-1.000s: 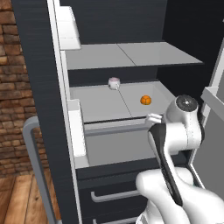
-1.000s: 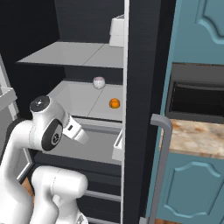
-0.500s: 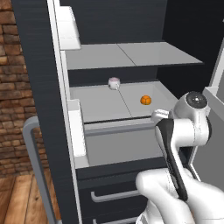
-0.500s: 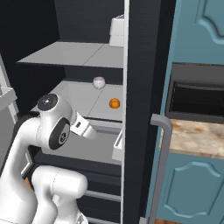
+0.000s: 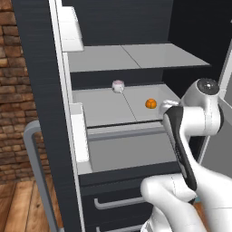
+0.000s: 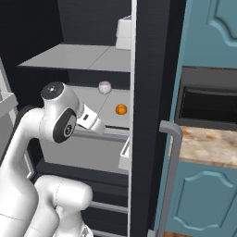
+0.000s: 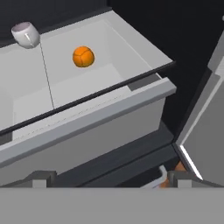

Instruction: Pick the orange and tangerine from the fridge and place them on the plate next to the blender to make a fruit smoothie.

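fridge (image 5: 41,90) shelf (middle), orange (image 7: 83,57), pale cup (image 7: 26,34) behind

Your arm is bent at the open fridge, jaws wide apart.

You have the white arm folded in front of the tall dark charcoal fridge (image 5: 41,90), and the two-finger gripper (image 7: 109,180) faces its light grey shelves, holding nothing, both dark fingertips (image 7: 41,177) spread fully.

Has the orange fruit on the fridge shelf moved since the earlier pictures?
No. The orange fruit lies at the same place, right of the small white cup on the shelf.
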